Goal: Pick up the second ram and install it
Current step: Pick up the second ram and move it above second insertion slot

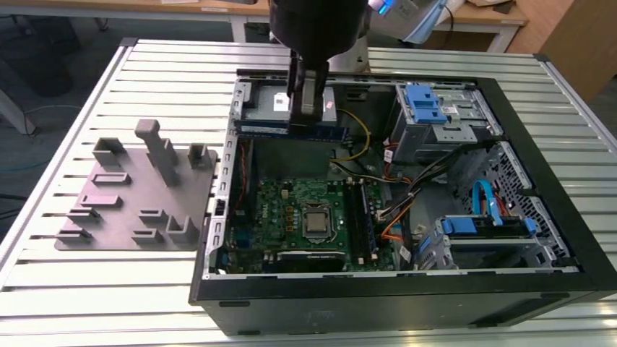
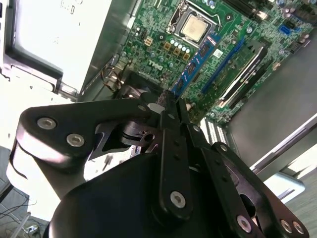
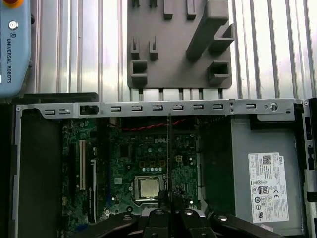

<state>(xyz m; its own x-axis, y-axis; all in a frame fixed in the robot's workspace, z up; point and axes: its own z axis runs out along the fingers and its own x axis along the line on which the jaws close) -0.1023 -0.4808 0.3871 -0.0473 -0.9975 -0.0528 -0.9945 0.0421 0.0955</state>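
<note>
Blue-green ram [image 1: 279, 131], a thin flat board, hangs level over the open black case [image 1: 386, 303], clamped mid-length between black jaws, apart from the green motherboard [image 1: 285, 206]; a grey posted fixture [image 1: 126, 210] lies on the ribbed worktop [image 1: 97, 289].

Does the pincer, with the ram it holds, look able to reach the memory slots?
Probably yes: the pincer, shut on the second ram, hangs over the open case, and nothing covers the memory slots, though cables lie close beside them.
</note>
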